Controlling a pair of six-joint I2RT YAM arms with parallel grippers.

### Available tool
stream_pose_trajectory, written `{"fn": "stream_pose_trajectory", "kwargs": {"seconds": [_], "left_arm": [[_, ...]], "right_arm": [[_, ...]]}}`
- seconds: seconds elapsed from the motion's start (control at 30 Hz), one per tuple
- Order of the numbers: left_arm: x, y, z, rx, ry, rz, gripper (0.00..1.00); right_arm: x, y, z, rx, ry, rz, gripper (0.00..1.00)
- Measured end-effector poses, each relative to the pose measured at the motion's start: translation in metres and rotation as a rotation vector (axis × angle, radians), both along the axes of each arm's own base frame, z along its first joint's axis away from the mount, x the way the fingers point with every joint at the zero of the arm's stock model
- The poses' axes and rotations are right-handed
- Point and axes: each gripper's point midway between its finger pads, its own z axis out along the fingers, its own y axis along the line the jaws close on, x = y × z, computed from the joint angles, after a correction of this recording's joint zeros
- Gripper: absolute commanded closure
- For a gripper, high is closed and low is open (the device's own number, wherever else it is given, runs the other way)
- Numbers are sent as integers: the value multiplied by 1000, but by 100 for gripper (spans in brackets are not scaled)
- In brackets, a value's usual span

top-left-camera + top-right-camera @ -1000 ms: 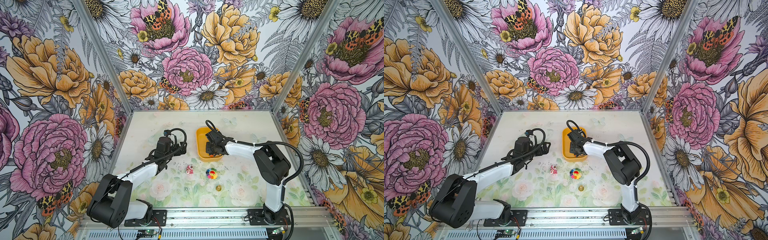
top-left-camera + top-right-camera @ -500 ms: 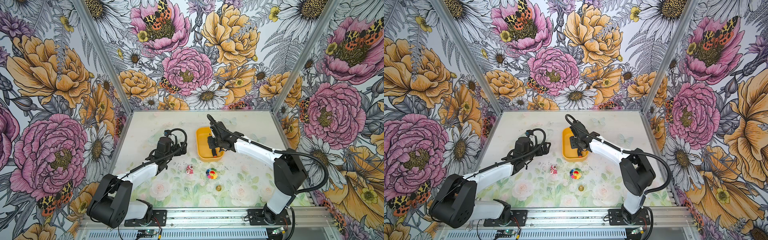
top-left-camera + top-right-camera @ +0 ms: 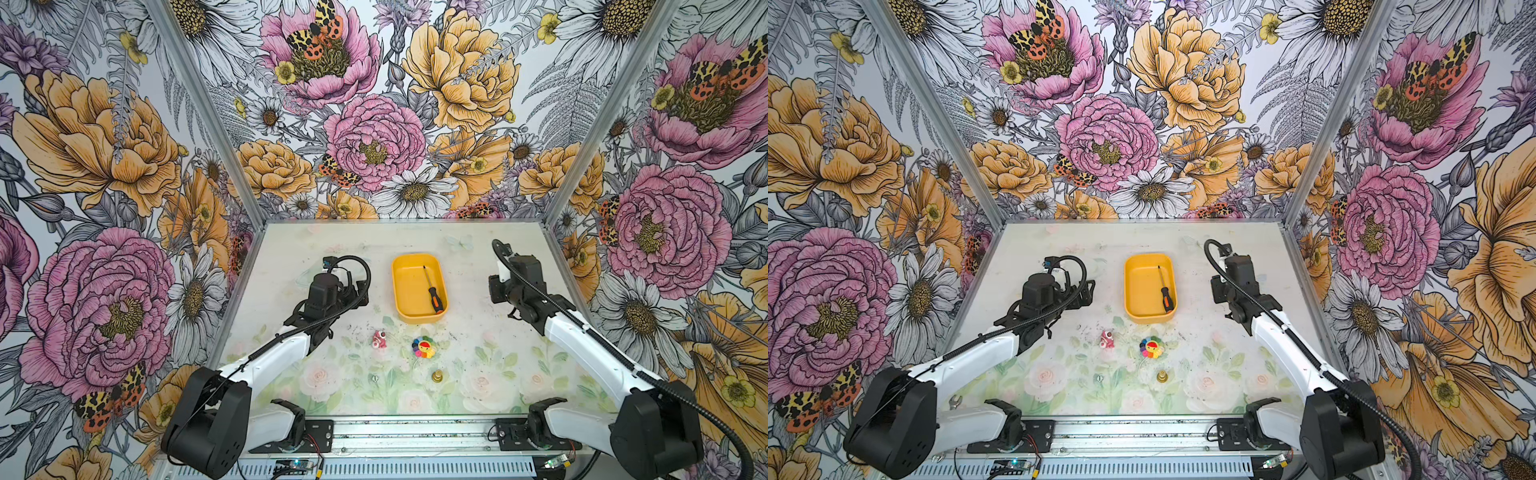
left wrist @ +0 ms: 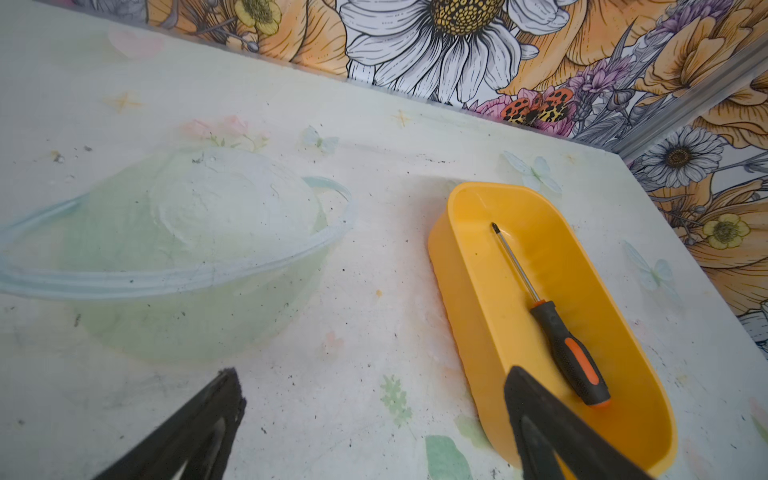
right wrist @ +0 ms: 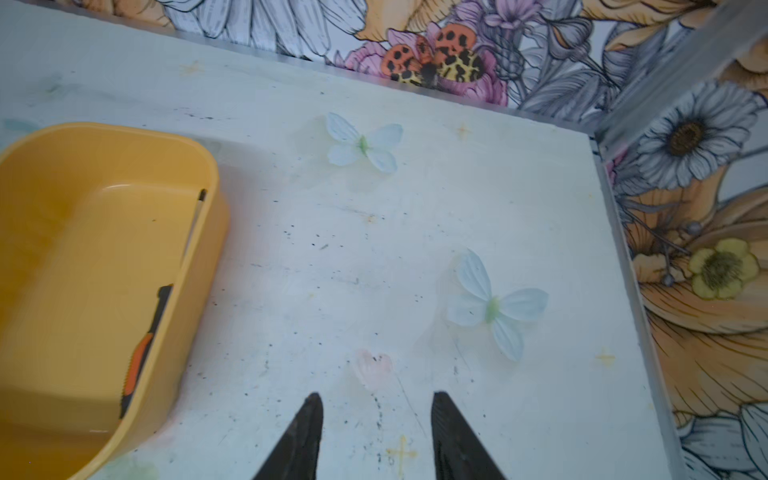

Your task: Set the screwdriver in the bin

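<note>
The screwdriver (image 3: 432,291) (image 3: 1165,291), thin shaft and black-and-orange handle, lies inside the yellow bin (image 3: 409,286) (image 3: 1142,291) along its right side, handle toward the front. In the left wrist view the screwdriver (image 4: 561,336) rests on the floor of the bin (image 4: 469,291). My left gripper (image 4: 372,374) (image 3: 357,289) hovers open just left of the bin, holding nothing. My right gripper (image 5: 377,395) (image 3: 496,286) is open over bare table, well right of the bin (image 5: 83,249), where only part of the screwdriver (image 5: 141,353) shows behind the wall.
In front of the bin sit a small pink figure (image 3: 379,338), a colourful flower toy (image 3: 424,348), a brass bell (image 3: 436,376) and a tiny die (image 3: 374,378). A silver wrench (image 3: 955,401) lies at the front left. Flowered walls close three sides.
My right gripper has pulled away from over the bin to the right side of the table, jaws a little wider. The screwdriver now lies uncovered in the bin. The left arm has moved a little.
</note>
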Motion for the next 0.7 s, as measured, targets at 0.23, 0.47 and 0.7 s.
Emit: {"fn": "stream_pose_trajectory", "kwargs": {"seconds": [0.23,0.47,0.7], "left_arm": [[-4,18,43,112,-156,23,1],[-2,42,78,149,-306,73,1],[1,61,62,181,-362,107,1]], "right_arm": [[-6,-53,-24,45,-107,-170,56],[-1,-62,-41,111,-229,-194,56],[16,-56,-29,144,-352,-152,56]]}}
